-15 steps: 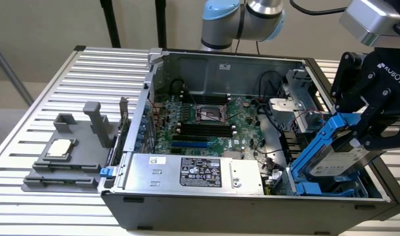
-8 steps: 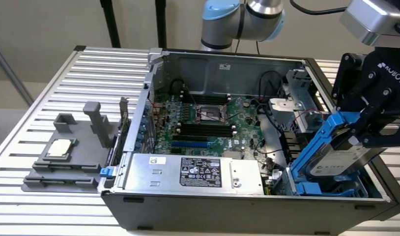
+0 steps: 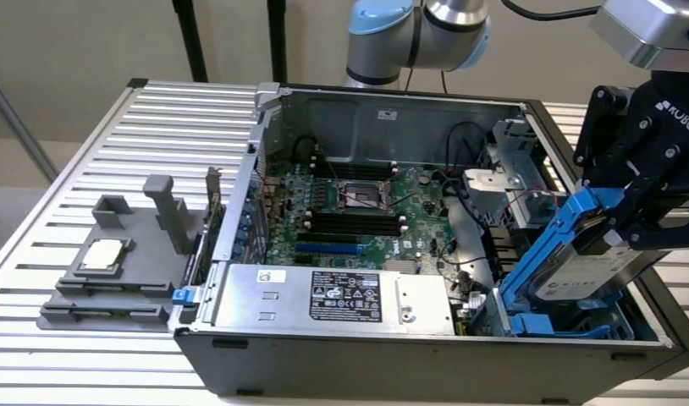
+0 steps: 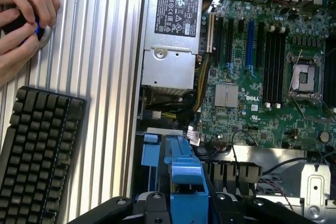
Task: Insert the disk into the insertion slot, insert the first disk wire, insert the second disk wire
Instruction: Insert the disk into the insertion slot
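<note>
Sitting at the exterior view's left: grey fixture (image 3: 113, 262) on the slatted desk (image 3: 85, 372), with a small square chip on it.
Case: open computer case (image 3: 435, 359) mid-desk, interior exposed.
Front of case: large silver box (image 3: 333, 296) with a black label; not a task item.
Centre: green motherboard (image 3: 356, 211), nothing touching it.
Insertion slot (image 3: 548, 324): grey cage with blue rails, in the case corner toward the exterior view's right; no drive seen seated in it.
Disk (image 3: 581, 272): in its blue carrier, steeply tilted, lower end at the slot's mouth; whether they touch, cannot tell.
Tool (image 3: 629, 228): clenched on the Disk's raised end, carrying it.
Step in hand: the first, disk into slot; judged begun, not finished.
Requirement: carrier squared with the blue rails so it slides home; the tilt risks jamming.
Exterior view gives: the disk's tilt relative to the slot.
Wrist view adds: a person's hands (image 4: 23, 9) and a black keyboard (image 4: 37, 150) on the desk beside the case.
</note>
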Robot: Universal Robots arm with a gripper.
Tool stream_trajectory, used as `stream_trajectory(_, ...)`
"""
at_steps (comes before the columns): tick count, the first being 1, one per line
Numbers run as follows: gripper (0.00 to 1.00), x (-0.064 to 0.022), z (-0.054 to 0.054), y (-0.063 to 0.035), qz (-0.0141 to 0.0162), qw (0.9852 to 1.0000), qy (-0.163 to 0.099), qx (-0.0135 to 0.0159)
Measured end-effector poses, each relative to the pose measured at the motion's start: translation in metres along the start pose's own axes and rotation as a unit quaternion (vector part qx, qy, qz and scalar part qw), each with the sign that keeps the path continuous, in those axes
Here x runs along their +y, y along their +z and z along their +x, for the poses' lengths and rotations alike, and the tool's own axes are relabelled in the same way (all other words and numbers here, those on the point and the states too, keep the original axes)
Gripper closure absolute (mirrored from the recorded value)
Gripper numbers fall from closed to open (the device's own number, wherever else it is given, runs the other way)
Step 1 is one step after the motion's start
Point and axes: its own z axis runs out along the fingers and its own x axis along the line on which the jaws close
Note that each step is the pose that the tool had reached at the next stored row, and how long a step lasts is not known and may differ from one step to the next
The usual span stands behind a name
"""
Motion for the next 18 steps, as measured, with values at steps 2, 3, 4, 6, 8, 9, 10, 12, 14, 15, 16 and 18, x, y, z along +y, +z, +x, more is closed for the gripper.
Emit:
stream_trajectory(2,0.68,-0.0001,0.0001,0.0000,0.0000,1.0000,0.000,0.0003)
stream_trajectory(3,0.68,-0.0001,0.0001,0.0000,0.0000,1.0000,0.001,0.0006)
stream_trajectory(4,0.68,-0.0001,0.0001,0.0001,0.0000,1.0000,0.001,0.0010)
stream_trajectory(6,0.68,-0.0001,0.0000,0.0000,0.0000,1.0000,0.003,0.0023)
stream_trajectory(8,0.68,-0.0001,0.0001,0.0001,0.0000,1.0000,0.004,0.0033)
stream_trajectory(9,0.68,-0.0001,0.0000,0.0000,0.0000,1.0000,0.005,0.0038)
stream_trajectory(10,0.68,-0.0001,0.0001,0.0000,0.0001,1.0000,0.006,0.0041)
stream_trajectory(12,0.68,-0.0001,0.0001,-0.0001,0.0001,1.0000,0.007,0.0042)
stream_trajectory(14,0.68,-0.0001,0.0000,0.0001,0.0000,1.0000,0.007,0.0042)
stream_trajectory(15,0.68,-0.0001,0.0000,0.0003,-0.0001,1.0000,0.007,0.0042)
stream_trajectory(16,0.68,-0.0001,0.0000,0.0005,-0.0004,1.0000,0.007,0.0042)
stream_trajectory(18,0.68,-0.0002,0.0001,0.0013,-0.0009,1.0000,0.007,0.0042)
